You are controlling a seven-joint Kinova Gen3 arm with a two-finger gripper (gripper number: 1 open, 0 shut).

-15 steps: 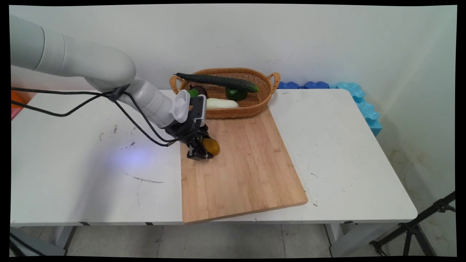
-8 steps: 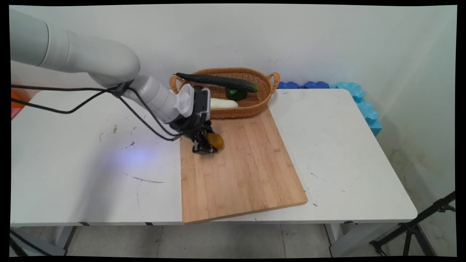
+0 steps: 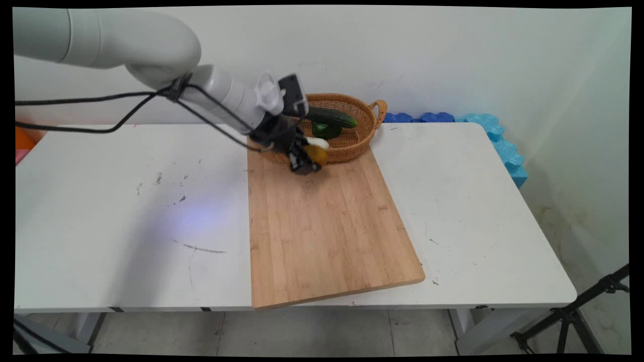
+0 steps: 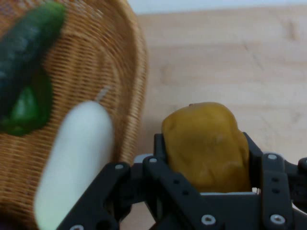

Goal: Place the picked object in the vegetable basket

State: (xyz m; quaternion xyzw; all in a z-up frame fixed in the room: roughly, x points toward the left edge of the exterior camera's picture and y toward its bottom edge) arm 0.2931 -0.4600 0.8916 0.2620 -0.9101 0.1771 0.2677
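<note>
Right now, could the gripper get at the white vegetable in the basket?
Probably not: the gripper is shut on the potato, though the white vegetable lies close beside it in the basket.

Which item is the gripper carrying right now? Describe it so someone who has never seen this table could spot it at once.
Start at the wooden cutting board in the middle of the white table and go to its far edge, where the wicker basket sits. Just in front of the basket, the gripper holds a potato above the board. It is dull yellow-brown and lumpy, unlike the basket's green and white vegetables.
</note>
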